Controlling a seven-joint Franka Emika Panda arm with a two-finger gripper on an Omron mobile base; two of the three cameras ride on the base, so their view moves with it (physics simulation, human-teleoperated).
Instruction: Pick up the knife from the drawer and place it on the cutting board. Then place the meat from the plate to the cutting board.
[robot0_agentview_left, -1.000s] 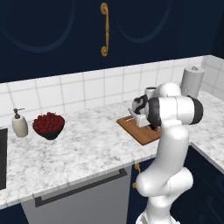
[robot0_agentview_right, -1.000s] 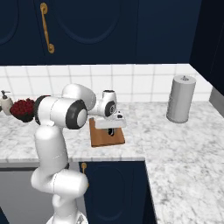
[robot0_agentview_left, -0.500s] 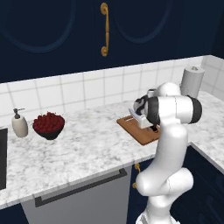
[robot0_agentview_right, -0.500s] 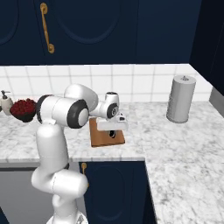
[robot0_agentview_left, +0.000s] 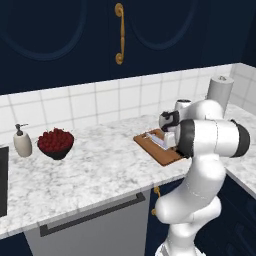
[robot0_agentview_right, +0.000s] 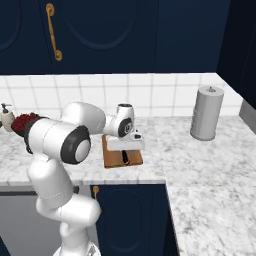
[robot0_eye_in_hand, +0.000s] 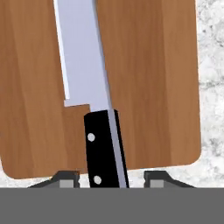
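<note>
Now knife lies flat on cutting board, centre frame; jaws stand apart either side of handle, not clamping. Knife step looks done; meat transfer left.

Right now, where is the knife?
The knife lies on the cutting board in the hand view, its black handle between the tool's parted fingertips.
</note>
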